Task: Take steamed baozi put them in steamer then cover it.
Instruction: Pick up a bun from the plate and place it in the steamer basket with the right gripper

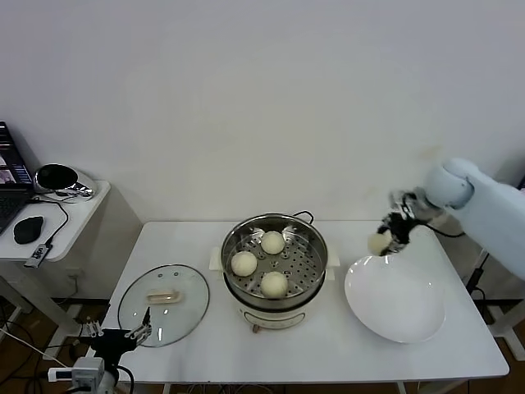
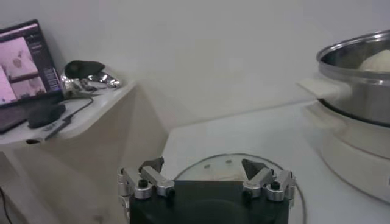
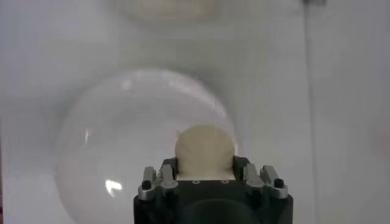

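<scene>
- The right gripper [image 1: 392, 238] hangs above the far left edge of the white plate [image 1: 410, 316], clenched on one steamed baozi [image 1: 378, 243]; the right wrist view shows that bun [image 3: 204, 152] pinched between its fingers [image 3: 166, 176], with the plate [image 3: 109, 152] bare beneath it
- The steamer [image 1: 246, 238] stands at the middle of the white table [image 1: 344, 345], just left of the plate; three baozi lie on its perforated tray: one at the far side [image 1: 272, 242], one at the left [image 1: 244, 263], one at the near side [image 1: 274, 284]
- The cover [image 1: 184, 308] lies flat on the table left of the steamer, its cream handle [image 1: 162, 295] up, apart from the pot
- The left gripper [image 1: 123, 335] waits well above the near left table edge, just beside the cover's near rim; its fingers [image 2: 149, 179] are spread apart and hold nothing; the cover [image 2: 213, 165] shows just beyond them, the steamer [image 2: 359, 79] farther right
- A side table [image 1: 78, 217] at the far left carries a laptop [image 1: 10, 185] and a mouse [image 1: 28, 229]
</scene>
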`<state>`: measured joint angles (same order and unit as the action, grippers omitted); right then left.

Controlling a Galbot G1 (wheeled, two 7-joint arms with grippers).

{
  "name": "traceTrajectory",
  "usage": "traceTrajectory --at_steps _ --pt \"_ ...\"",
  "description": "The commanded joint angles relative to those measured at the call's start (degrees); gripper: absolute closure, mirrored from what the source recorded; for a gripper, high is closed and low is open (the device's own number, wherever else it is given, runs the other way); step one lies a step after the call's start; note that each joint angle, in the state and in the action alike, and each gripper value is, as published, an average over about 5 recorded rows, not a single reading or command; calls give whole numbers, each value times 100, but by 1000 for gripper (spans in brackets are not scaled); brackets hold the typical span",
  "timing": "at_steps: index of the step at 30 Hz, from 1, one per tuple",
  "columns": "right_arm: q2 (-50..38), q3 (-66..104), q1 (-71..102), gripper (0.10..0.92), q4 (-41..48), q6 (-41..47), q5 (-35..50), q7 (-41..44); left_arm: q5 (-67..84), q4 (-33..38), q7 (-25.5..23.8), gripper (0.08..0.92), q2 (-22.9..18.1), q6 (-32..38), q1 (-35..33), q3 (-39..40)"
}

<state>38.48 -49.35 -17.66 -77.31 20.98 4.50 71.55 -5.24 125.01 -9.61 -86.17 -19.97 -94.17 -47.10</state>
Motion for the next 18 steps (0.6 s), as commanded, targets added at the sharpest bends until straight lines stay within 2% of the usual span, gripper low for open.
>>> traceTrajectory --at_steps 1,10,18 --pt "758 -1752 -1919 474 -635 930 1649 11 -35 -5 -6 177 123 4 67 -28" --pt "1592 -2352 -2254 474 -512 1265 2266 -164 11 19 -1 177 84 21 129 1" --pt "2170 -2348 -1736 474 -205 1349 1677 -314 100 34 -3 177 88 19 133 -71"
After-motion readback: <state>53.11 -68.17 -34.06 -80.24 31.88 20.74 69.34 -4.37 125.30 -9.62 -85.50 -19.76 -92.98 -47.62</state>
